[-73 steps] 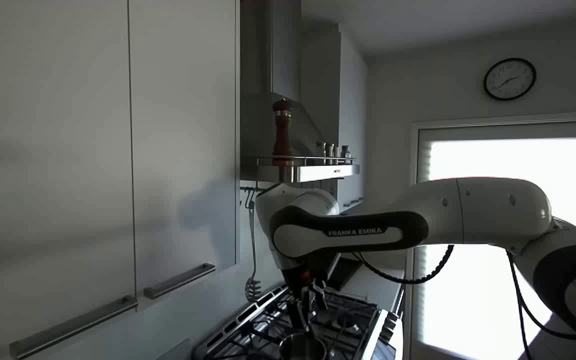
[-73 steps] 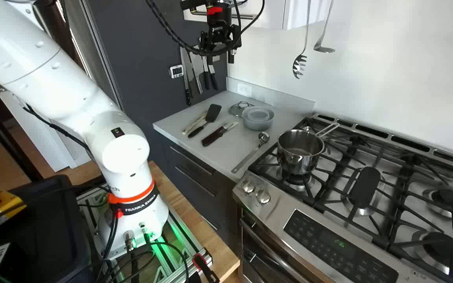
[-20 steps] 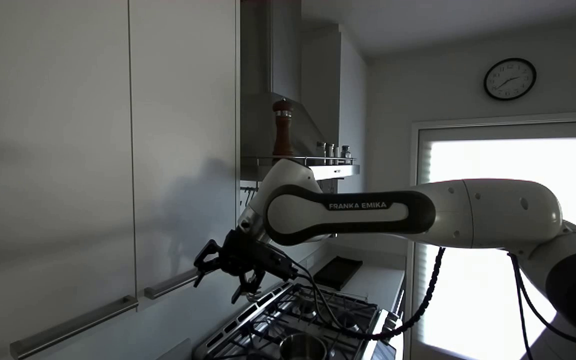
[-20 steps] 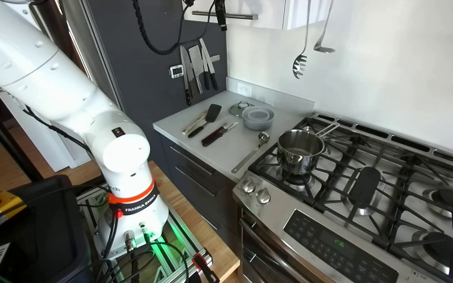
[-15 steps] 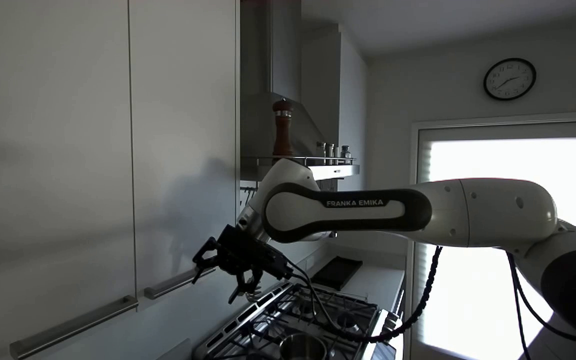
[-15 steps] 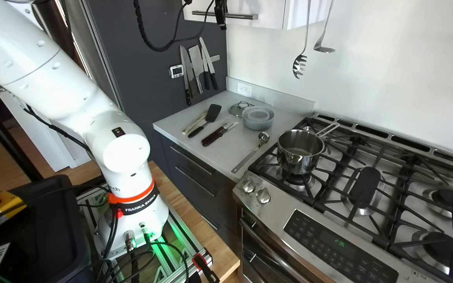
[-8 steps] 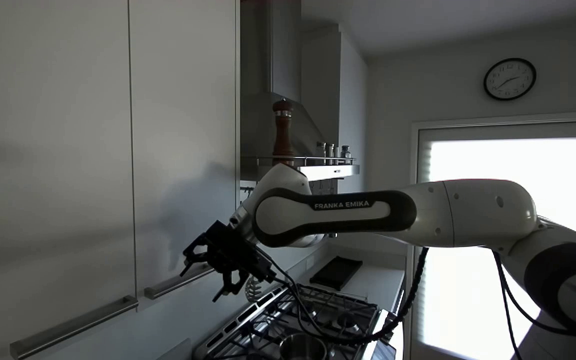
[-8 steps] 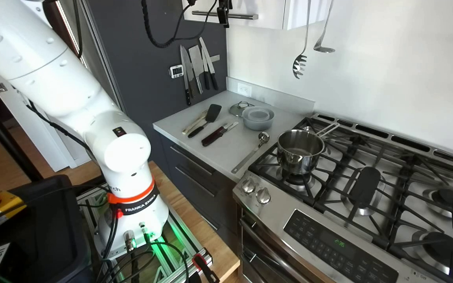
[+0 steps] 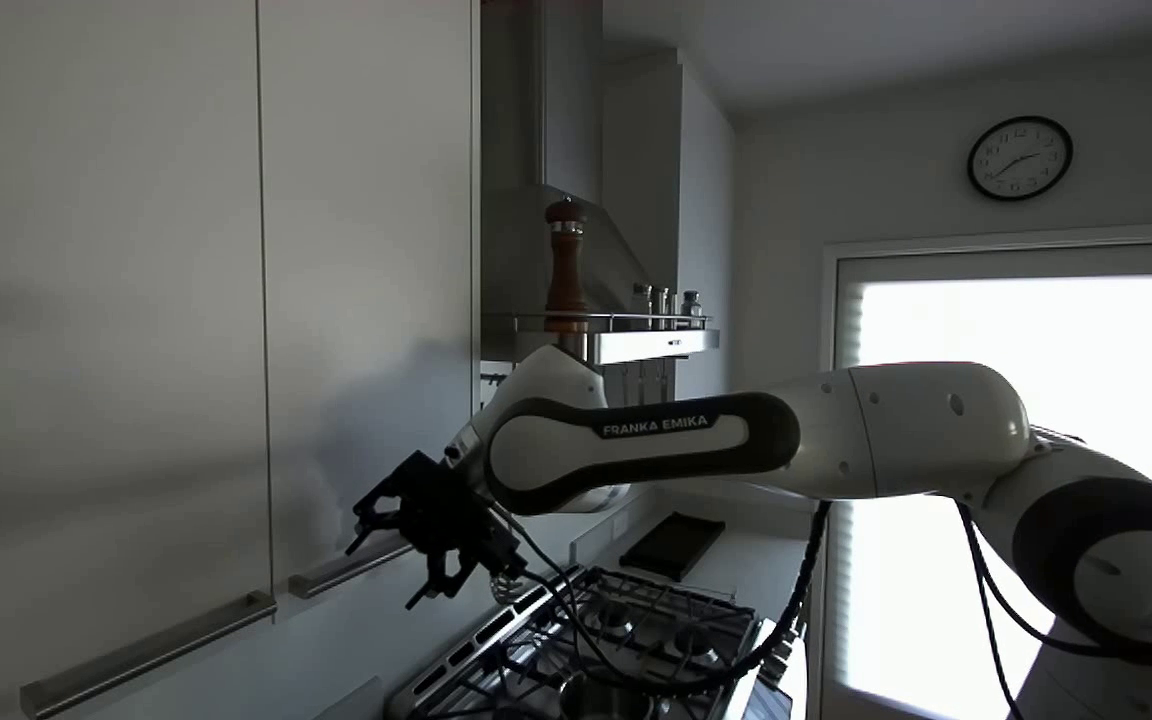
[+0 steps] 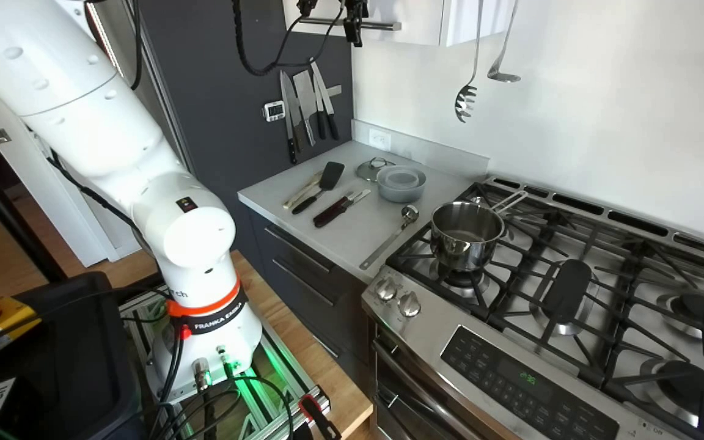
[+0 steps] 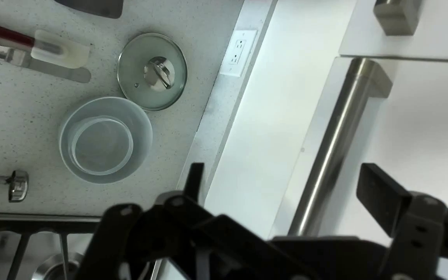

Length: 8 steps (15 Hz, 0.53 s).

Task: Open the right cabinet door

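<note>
Bowl: set near back edge of countertop; smaller round container nested inside.
Pot: set on stove, beside countertop's stove-side edge.
Right cabinet door: flat, pale grey, seen closed; mounted above countertop's back edge.
Gripper: released; silver bar handle seen between spread fingers.

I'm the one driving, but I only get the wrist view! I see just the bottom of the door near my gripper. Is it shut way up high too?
Observer: It looks shut. In an exterior view, higher up, the right door lies flat beside the wider door.
Operator: Yay! And what's down below that I'm missing?
Observer: In both exterior views, a pot sits on the stove.
</note>
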Motion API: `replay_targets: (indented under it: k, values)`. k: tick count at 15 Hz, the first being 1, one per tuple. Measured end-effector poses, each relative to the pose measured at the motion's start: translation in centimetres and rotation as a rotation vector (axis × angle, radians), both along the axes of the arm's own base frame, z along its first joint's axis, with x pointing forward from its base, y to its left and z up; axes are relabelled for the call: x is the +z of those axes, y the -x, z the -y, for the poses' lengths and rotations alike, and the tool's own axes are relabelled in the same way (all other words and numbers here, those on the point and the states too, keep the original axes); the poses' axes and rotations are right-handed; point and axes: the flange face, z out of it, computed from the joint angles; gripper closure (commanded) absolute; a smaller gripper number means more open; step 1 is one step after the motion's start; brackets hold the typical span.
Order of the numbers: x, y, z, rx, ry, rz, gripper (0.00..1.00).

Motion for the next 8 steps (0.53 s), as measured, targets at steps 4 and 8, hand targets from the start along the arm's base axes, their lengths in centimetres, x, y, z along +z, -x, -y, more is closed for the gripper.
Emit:
replay_targets:
  k: [4,8]
  values:
    - [-0.7,-0.4,0.0,-0.016,-0.01,-0.019,0.0]
    - [-1.3,-0.8,0.1,-0.033,-0.015,-0.037,0.0]
